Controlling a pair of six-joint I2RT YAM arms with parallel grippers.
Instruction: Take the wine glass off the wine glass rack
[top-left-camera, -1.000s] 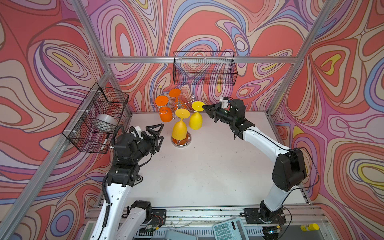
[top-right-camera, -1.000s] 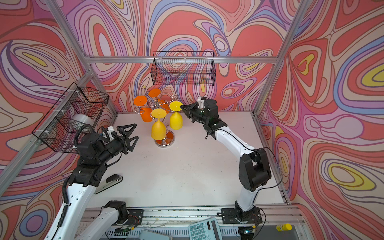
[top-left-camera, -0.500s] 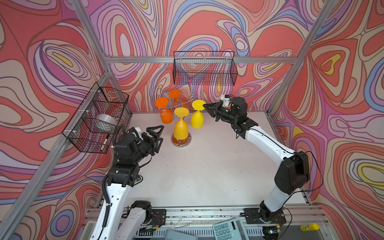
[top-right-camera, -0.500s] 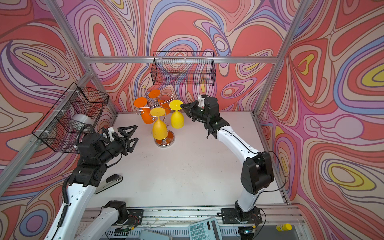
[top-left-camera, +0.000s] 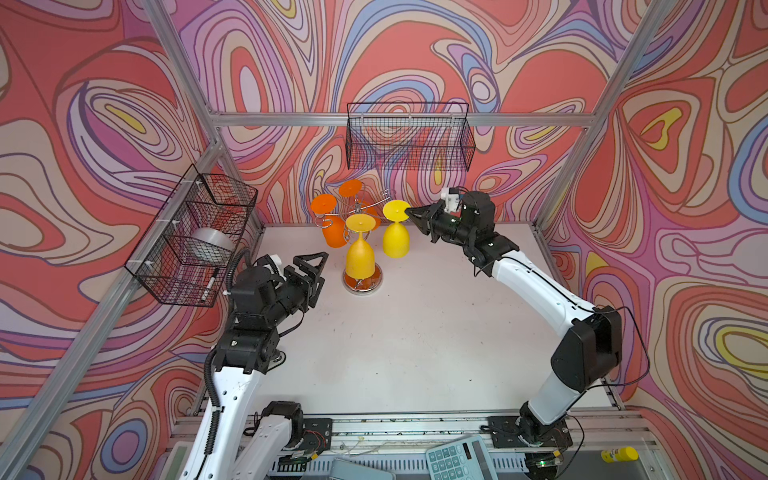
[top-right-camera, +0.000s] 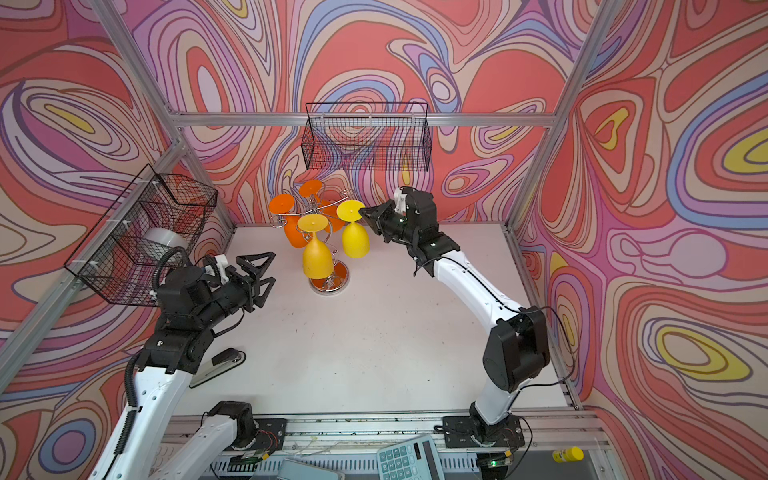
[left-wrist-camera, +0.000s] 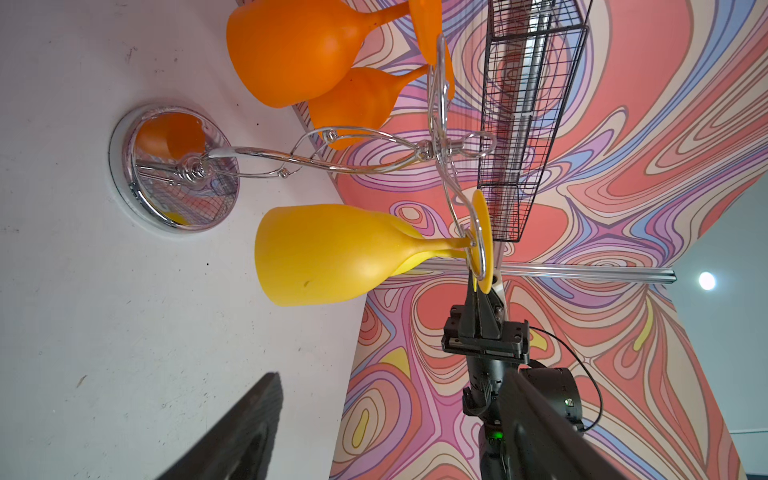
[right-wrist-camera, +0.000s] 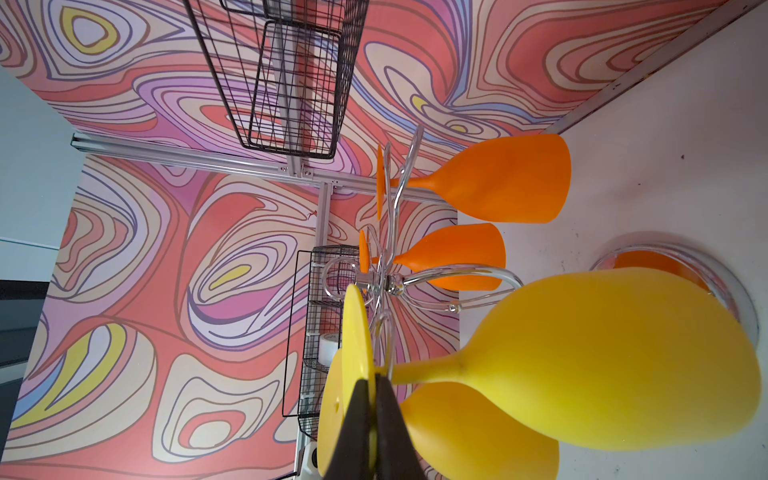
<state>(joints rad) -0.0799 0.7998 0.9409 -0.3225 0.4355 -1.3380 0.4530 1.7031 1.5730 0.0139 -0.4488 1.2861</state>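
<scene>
The chrome wine glass rack (top-left-camera: 362, 283) (top-right-camera: 330, 284) stands at the back of the table, with several orange and yellow glasses hanging upside down from it. My right gripper (top-left-camera: 411, 213) (top-right-camera: 365, 213) (right-wrist-camera: 374, 395) is shut on the foot of the lemon-yellow wine glass (top-left-camera: 395, 243) (right-wrist-camera: 602, 361). A rack hook still loops round that glass's stem. An amber glass (top-left-camera: 359, 259) hangs beside it. My left gripper (top-left-camera: 322, 268) (top-right-camera: 272, 268) (left-wrist-camera: 390, 395) is open and holds nothing, a little way left of the rack's mirrored base (left-wrist-camera: 174, 166).
Two orange glasses (top-left-camera: 332, 232) hang on the rack's far side. One black wire basket (top-left-camera: 409, 137) is on the back wall. Another (top-left-camera: 191, 237), on the left wall, holds a tape roll (top-left-camera: 210, 245). A stapler (top-right-camera: 220, 361) lies by the left arm.
The right arm's elbow has shifted outward while the gripper kept hold of the yellow glass's foot. The amber glass swung slightly. The left gripper has barely moved.
</scene>
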